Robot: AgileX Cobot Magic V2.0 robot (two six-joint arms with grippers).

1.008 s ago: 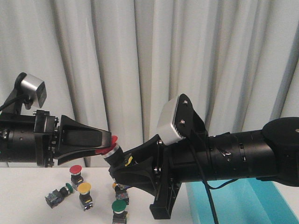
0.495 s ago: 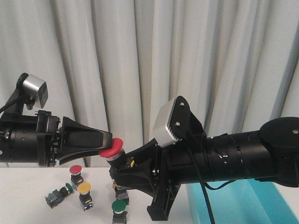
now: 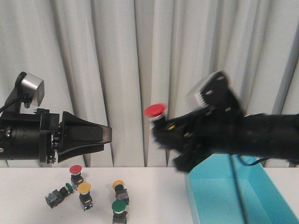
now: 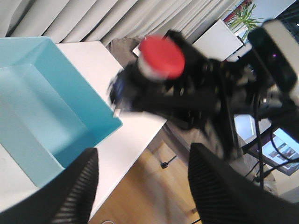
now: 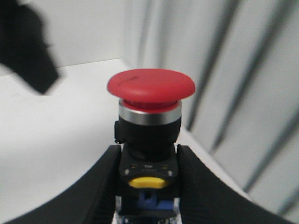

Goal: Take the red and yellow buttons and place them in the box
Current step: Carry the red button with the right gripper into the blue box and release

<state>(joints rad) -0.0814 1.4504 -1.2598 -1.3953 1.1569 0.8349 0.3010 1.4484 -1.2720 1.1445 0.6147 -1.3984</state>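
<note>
Right wrist view: right gripper [image 5: 147, 186] clamps red button [image 5: 150, 88]; marking "TOP" readable.

A flat white worktop [image 3: 149, 196] runs across the lower part of the front view, backed by pale grey pleated curtains [image 3: 140, 70]. On it stand 2 green-capped push buttons: 1 upright near the front edge [image 3: 119, 208], 1 lying on its side further left [image 3: 58, 195]. Off the worktop's edge, the left wrist view shows a wooden plank floor [image 4: 145, 186], with a leafy green potted plant [image 4: 246, 14] far off.
</note>
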